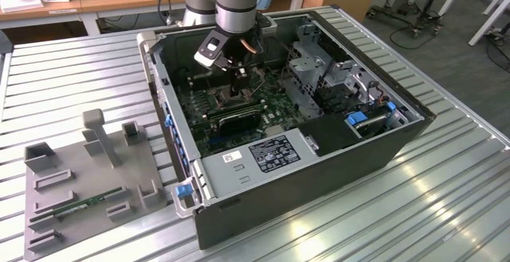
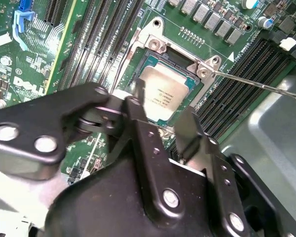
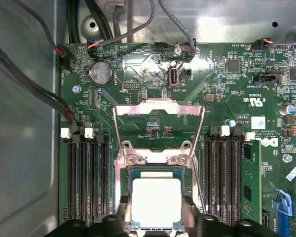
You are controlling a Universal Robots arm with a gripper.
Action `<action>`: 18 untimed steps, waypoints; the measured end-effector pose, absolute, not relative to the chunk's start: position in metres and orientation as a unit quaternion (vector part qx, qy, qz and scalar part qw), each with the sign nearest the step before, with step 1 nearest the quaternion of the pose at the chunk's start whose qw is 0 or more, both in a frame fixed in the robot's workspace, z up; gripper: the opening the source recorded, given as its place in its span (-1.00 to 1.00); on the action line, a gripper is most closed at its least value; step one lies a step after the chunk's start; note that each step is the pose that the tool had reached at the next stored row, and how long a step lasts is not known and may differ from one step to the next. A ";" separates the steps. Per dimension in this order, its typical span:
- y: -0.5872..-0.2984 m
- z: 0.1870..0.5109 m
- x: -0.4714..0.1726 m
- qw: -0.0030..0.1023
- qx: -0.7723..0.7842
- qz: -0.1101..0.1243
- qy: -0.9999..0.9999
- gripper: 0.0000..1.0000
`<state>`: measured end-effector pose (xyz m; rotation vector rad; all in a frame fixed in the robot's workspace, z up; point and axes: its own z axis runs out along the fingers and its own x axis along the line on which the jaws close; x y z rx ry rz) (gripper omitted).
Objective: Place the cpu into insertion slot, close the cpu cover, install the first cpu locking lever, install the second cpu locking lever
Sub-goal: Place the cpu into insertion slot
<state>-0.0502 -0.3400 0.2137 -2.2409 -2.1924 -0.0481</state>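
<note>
The cpu (image 3: 156, 201) (image 2: 164, 95), a silvery square chip, lies flat in the insertion slot (image 3: 129, 174) on the green board. My gripper (image 3: 156, 216) (image 2: 161, 112) is down over it, its black fingers open and clear of the cpu. The cpu cover (image 3: 158, 103), a thin silver frame, is swung open and stands up behind the socket. One thin locking lever (image 2: 259, 85) sticks out sideways, unlatched. In the exterior view the gripper (image 1: 237, 92) reaches deep into the open computer case (image 1: 398, 139).
Long black memory slots (image 3: 85, 182) (image 3: 223, 177) flank the socket on both sides. Cables (image 3: 44, 94) run along the case wall. A grey fixture tray (image 1: 88, 178) holding a green memory stick (image 1: 83, 205) lies on the slatted metal table at the exterior view's left.
</note>
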 end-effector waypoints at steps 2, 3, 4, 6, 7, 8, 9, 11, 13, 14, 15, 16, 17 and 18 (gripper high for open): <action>-0.340 0.214 -0.050 0.003 -0.715 -0.015 -0.699 -0.08; -0.340 0.214 -0.050 0.003 -0.715 -0.015 -0.699 -0.19; -0.340 0.214 -0.050 0.003 -0.715 -0.015 -0.699 -0.19; -0.340 0.214 -0.050 0.003 -0.715 -0.015 -0.699 -0.43; -0.340 0.214 -0.050 0.003 -0.715 -0.015 -0.699 -0.55; -0.340 0.214 -0.050 0.003 -0.715 -0.015 -0.699 -0.55; -0.340 0.214 -0.050 0.003 -0.715 -0.015 -0.699 -0.66; -0.340 0.214 -0.050 0.003 -0.715 -0.015 -0.699 -0.78; -0.340 0.214 -0.050 0.003 -0.715 -0.015 -0.699 -0.79; -0.340 0.214 -0.050 0.003 -0.715 -0.015 -0.699 -0.79; -0.340 0.214 -0.050 0.003 -0.715 -0.015 -0.699 -0.79; -0.340 0.214 -0.050 0.003 -0.715 -0.015 -0.699 -0.79; -0.340 0.214 -0.050 0.003 -0.715 -0.015 -0.699 -0.79; -0.340 0.214 -0.050 0.003 -0.715 -0.015 -0.699 -0.79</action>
